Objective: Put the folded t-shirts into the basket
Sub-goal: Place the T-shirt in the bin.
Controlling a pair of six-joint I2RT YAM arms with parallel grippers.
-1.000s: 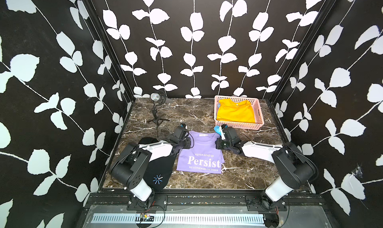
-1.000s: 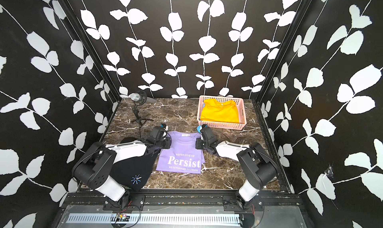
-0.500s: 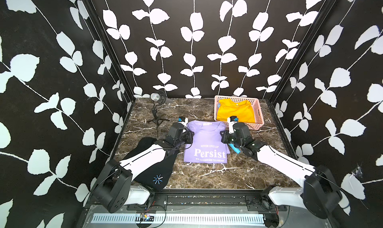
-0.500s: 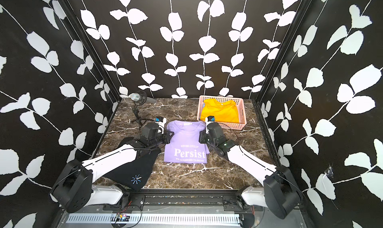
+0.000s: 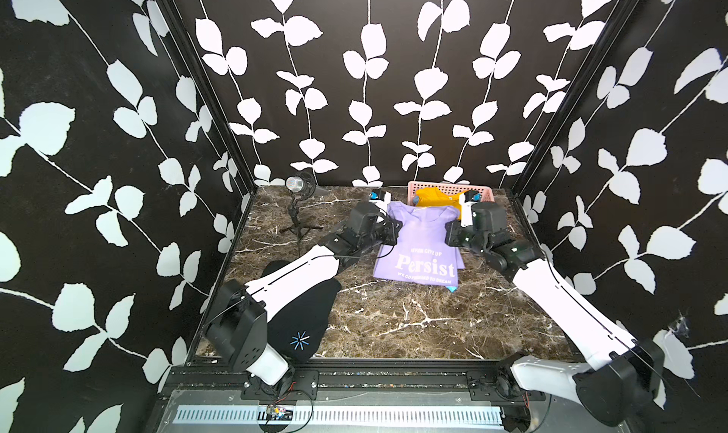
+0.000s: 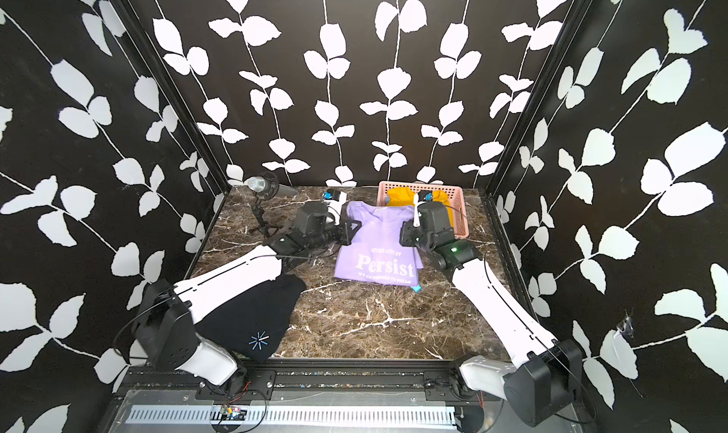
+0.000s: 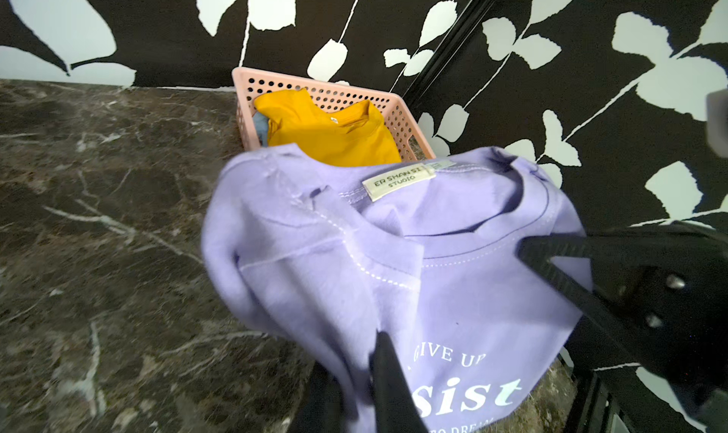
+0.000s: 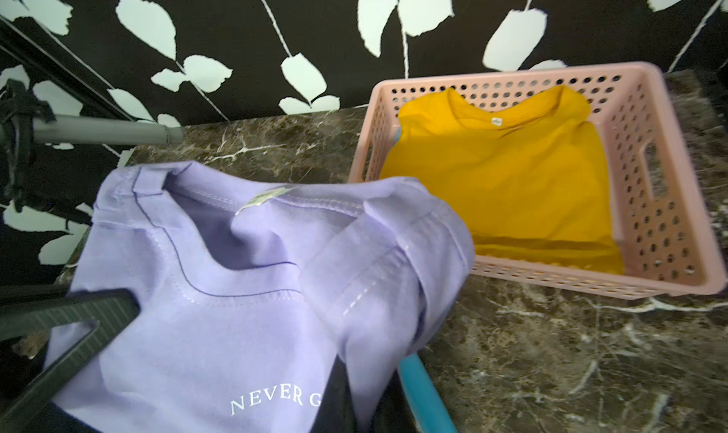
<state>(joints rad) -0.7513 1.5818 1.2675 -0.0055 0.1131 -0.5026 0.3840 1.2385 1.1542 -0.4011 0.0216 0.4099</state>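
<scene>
Pincers point(image 5: 392, 231) point(image 5: 452, 235) tight on lilac tee point(image 5: 420, 241)

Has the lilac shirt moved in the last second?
Yes. The lilac shirt has gone back toward the basket: a second ago it lay clear of the rim, now its collar end overlaps the near rim in both top views.

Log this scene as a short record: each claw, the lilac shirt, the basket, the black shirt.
left claw: shut on lilac shirt
right claw: shut on lilac shirt
lilac shirt: held between both claws, collar end near the basket, not in it
basket: mustard shirt inside
black shirt: on the table, partly under the left arm
</scene>
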